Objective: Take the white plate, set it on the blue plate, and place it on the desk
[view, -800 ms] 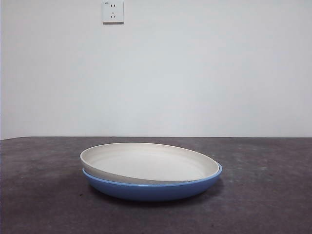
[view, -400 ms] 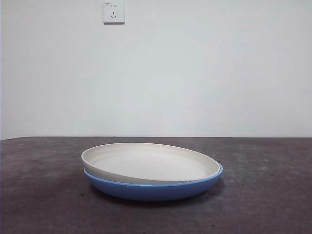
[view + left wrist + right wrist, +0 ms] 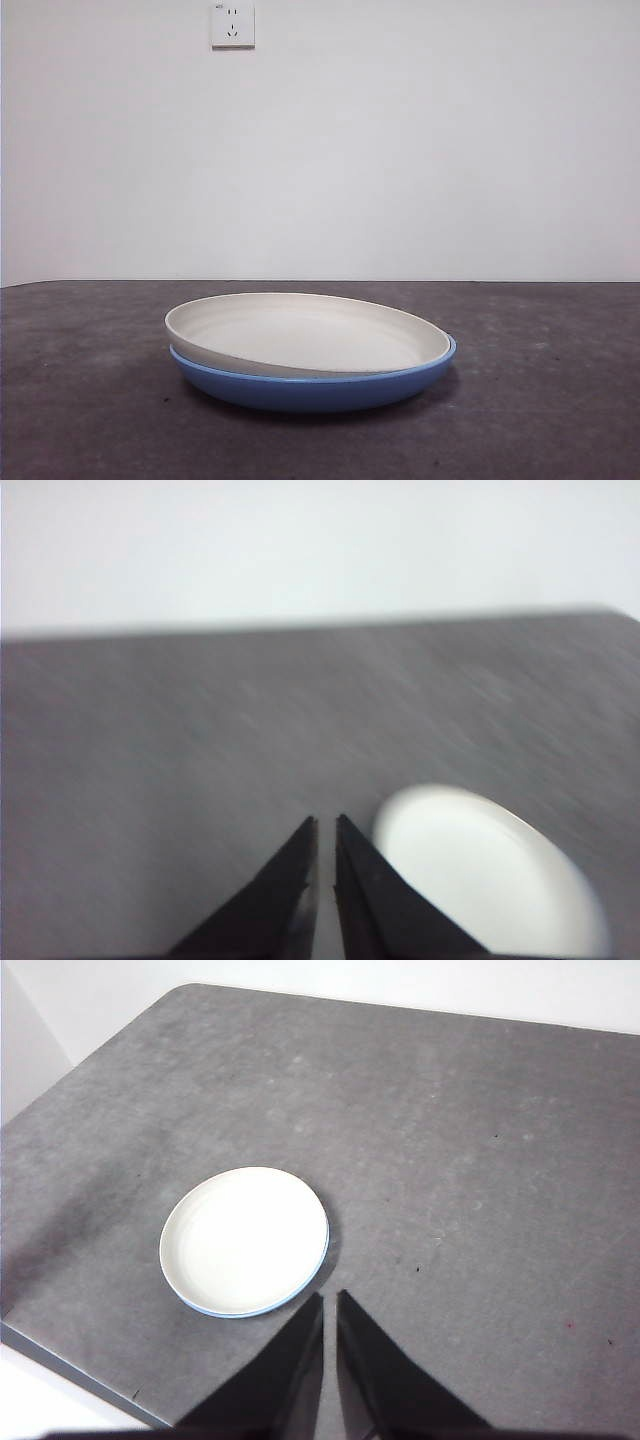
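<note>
The white plate (image 3: 305, 332) lies inside the blue plate (image 3: 310, 388) on the desk (image 3: 540, 400), tilted a little so its left rim rides higher. From the right wrist view the white plate (image 3: 243, 1241) covers the blue plate (image 3: 322, 1252), which shows only as a thin blue edge. My right gripper (image 3: 329, 1298) hangs high above the desk, shut and empty, off to one side of the stack. My left gripper (image 3: 325, 822) is also shut and empty, raised beside the white plate (image 3: 485, 870); that view is blurred. Neither arm appears in the front view.
A wall socket (image 3: 232, 25) sits high on the white wall behind the desk. The desk's near edge and corner (image 3: 80, 1370) show in the right wrist view, close to the stacked plates.
</note>
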Tool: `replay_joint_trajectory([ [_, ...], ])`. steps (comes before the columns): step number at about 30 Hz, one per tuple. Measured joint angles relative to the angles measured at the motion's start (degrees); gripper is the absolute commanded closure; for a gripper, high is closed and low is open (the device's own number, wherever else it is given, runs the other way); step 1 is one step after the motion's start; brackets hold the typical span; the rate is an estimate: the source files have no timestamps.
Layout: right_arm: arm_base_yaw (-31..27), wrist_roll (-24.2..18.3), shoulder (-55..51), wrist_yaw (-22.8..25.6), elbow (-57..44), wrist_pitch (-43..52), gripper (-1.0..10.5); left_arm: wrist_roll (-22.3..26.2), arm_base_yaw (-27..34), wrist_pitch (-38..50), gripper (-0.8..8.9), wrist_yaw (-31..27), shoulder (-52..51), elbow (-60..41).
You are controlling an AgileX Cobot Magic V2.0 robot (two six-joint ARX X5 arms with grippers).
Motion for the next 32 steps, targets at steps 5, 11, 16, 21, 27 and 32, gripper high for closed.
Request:
replay_joint_trajectory([
  [5,0.0,0.0,0.0,0.0,0.0,0.0,9.3,0.87,3.93,18.23,7.84,-2.91,-8.37,-17.33],
  [11,0.0,0.0,0.0,0.02,0.0,0.0,9.3,0.98,4.15,31.82,7.84,-8.17,-14.8,-36.46],
  [16,0.0,0.0,0.0,0.0,0.0,0.0,9.3,0.13,4.17,32.2,7.84,-8.9,-17.79,-44.3],
  [21,0.0,0.0,0.0,0.0,0.0,0.0,9.3,0.0,4.17,34.21,7.84,-9.55,-18.45,-46.49],
  [27,0.0,0.0,0.0,0.0,0.0,0.0,9.3,-0.09,4.22,32.65,7.84,-13.35,-18.45,-46.49],
  [32,0.0,0.0,0.0,0.0,0.0,0.0,9.3,-0.09,4.22,32.59,7.84,-15.21,-18.45,-46.49],
])
